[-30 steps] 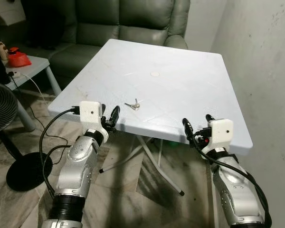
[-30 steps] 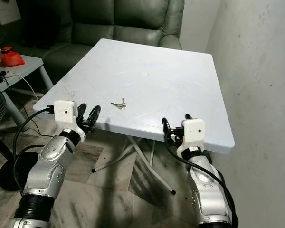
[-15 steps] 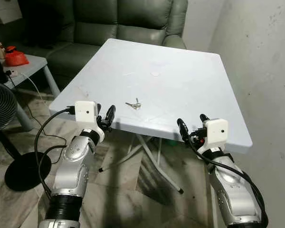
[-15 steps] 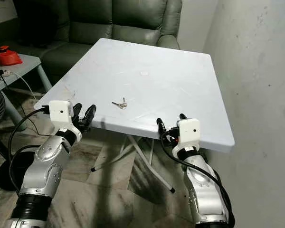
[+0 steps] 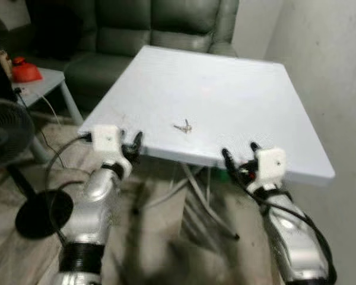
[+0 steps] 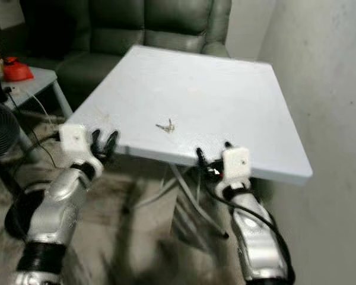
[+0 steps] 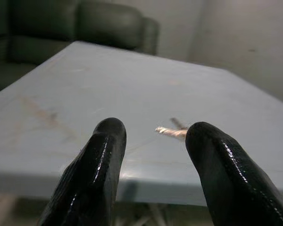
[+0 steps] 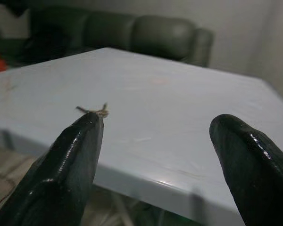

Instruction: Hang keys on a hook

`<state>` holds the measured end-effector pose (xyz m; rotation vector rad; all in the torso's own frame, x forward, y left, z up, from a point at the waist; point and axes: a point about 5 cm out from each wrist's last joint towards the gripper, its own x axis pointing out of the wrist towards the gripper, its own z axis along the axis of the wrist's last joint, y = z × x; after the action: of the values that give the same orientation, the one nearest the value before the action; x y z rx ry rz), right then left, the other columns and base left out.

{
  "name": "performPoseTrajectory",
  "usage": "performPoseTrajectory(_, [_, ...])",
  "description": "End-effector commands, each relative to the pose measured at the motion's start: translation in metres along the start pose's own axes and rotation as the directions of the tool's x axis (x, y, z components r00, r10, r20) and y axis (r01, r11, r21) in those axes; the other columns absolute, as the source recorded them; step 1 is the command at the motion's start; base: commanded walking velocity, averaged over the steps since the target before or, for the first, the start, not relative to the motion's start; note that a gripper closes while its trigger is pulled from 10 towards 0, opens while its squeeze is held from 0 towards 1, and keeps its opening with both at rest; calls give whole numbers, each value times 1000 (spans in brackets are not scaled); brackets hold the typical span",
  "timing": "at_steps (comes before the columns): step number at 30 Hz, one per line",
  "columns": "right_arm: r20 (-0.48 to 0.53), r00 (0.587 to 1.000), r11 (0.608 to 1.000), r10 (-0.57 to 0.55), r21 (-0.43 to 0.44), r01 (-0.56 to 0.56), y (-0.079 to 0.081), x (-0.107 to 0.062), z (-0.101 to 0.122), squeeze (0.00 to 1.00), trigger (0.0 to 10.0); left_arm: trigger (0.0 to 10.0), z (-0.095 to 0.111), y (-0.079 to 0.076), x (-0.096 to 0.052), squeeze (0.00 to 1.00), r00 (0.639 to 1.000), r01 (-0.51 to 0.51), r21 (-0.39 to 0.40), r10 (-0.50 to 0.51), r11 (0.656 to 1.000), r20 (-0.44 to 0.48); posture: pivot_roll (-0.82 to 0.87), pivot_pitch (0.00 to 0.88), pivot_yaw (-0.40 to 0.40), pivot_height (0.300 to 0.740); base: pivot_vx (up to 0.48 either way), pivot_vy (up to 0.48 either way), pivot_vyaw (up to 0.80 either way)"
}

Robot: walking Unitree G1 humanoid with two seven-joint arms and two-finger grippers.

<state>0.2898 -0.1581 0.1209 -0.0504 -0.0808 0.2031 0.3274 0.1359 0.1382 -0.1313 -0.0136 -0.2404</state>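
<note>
A small bunch of keys [image 5: 183, 126] lies on the white folding table [image 5: 225, 89], near its front edge and a little left of centre. The keys [image 7: 172, 132] also show in the left wrist view, beyond the table's edge, and the keys [image 8: 95, 111] sit on the tabletop in the right wrist view. My left gripper [image 5: 130, 146] is open at the table's front left corner, higher than the edge. My right gripper [image 5: 238, 155] is open at the front edge, to the right of the keys. Neither holds anything.
A dark green sofa [image 5: 148, 29] stands behind the table. A bare wall [image 5: 326, 71] runs along the right. At the left are a standing fan [image 5: 6, 133], a cable and a small side table [image 5: 41, 83] with a red object [image 5: 25, 70]. The floor is tiled.
The whole picture has shifted and blurred, so the camera has moved. Both grippers stay open at the front edge. The keys have not moved.
</note>
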Motion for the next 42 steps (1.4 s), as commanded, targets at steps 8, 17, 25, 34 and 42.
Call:
performPoseTrajectory(8, [29,999,1000,15,2,-15,4,3,6,0,10000,10000,4,6,1,0,1000,-20,16,20,1000,6,-103,0,-53,740,0,480,0])
performPoseTrajectory(17, [23,1000,1000,20,2,-20,5,2,6,0,10000,10000,2,7,-1,0,1000,-24,14,23,1000,4,-103,0,-56,740,0,480,0])
performPoseTrajectory(25, [20,1000,1000,22,0,-22,4,1,5,0,10000,10000,2,7,-1,0,1000,-26,12,26,1000,3,-104,0,-58,740,0,480,0])
performPoseTrajectory(34, [14,1000,1000,23,-4,-23,5,0,5,0,10000,10000,2,7,-2,0,1000,-30,10,30,999,2,-105,0,-59,740,0,480,0])
performPoseTrajectory(42, [10,1000,1000,23,-5,-23,5,0,4,0,10000,10000,2,8,-3,0,999,-38,-3,38,999,-2,-102,0,-60,740,0,407,0])
